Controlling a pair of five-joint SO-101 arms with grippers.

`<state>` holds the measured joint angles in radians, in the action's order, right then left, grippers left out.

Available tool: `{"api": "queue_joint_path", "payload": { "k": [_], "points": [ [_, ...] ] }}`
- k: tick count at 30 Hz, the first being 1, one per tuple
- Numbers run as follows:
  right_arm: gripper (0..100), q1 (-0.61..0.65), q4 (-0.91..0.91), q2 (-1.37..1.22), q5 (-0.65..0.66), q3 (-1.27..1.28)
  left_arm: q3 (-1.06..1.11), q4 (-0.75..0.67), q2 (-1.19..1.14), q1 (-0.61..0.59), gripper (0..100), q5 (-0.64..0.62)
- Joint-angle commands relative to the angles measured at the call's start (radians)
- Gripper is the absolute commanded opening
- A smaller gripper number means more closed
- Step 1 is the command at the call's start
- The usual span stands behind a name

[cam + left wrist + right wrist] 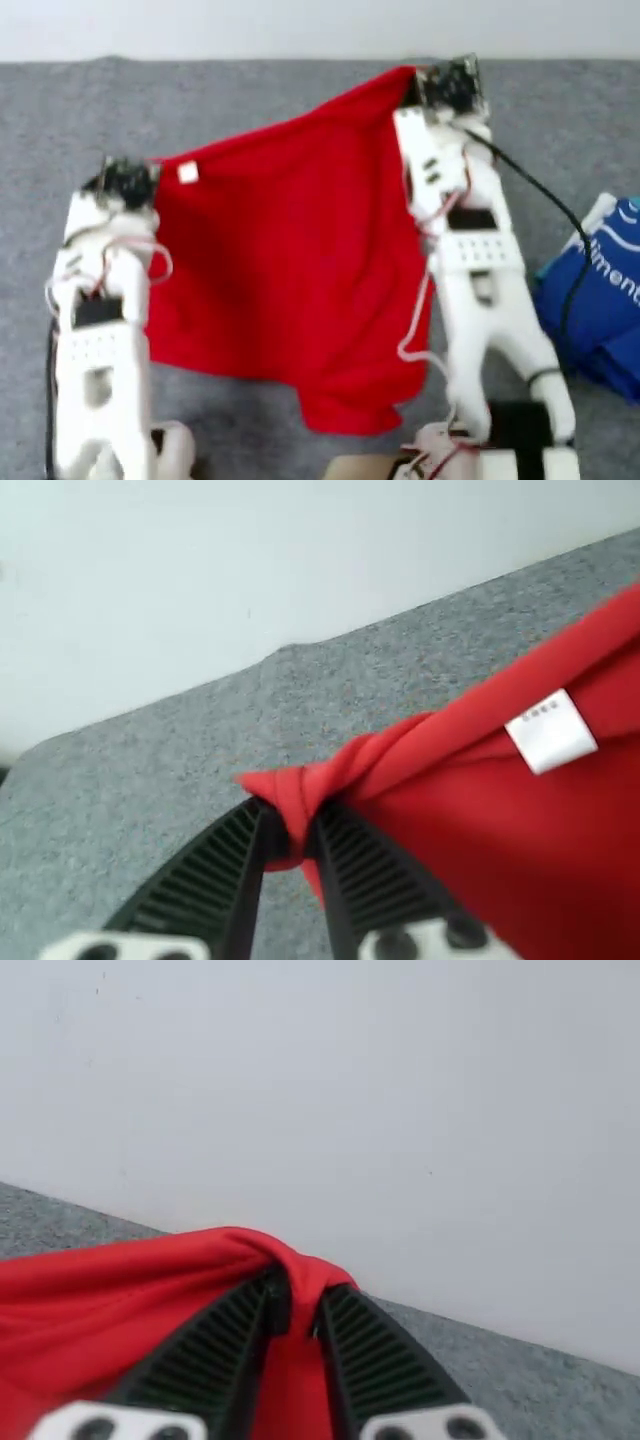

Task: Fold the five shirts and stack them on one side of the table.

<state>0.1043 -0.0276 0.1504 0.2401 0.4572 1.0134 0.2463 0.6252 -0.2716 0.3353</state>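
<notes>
Red shirt (290,290): held up over the table and spread like a curtain between the two arms. Its top edge runs from one claw to the other, and the rest hangs toward the near side. Whether the lowest flap touches the table I cannot tell.
White tag (552,730): sewn on the top edge, just beside the left claw.
Left claw (290,825): clamped on a twisted wad of the red shirt at one top corner, with cloth bunched between the jaws.
Right claw (300,1305): pinched shut on a fold at the other top corner, set farther back toward the wall than the left one.
Handling: I judge the cloth to be light, soft and limp. It sags wherever it is unsupported and keeps no shape of its own. It is not fragile, but a thin pinch could slip out if the span is pulled tight.
Where to hold: the two top corners, with enough cloth gathered to fill the jaws and the pull kept even on both sides.
Blue shirt (600,300): lying at the table's edge beyond the right arm, apart from the red shirt; probably where the stack goes.
Table (250,100): grey and felt-like, so it is likely to drag on cloth laid over it.
Wall (350,1080): plain white, behind the table.
</notes>
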Motion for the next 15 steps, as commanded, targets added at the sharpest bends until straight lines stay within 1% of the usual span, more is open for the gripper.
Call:
{"api": "queue_joint_path", "payload": {
  "k": [1,11,15],
  "points": [
    [0.8,0.007,-0.021,-0.093,0.005,-0.170,-0.197,-0.026,-0.195,-0.008,0,0.005],
    [0.8,0.008,-0.013,-0.421,0.006,-0.506,-0.524,-0.020,-0.560,0.000,0,0.003],
    [0.8,0.008,-0.013,-0.545,0.008,-0.640,-0.639,-0.020,-0.698,0.005,0,-0.049]
  ]
}}
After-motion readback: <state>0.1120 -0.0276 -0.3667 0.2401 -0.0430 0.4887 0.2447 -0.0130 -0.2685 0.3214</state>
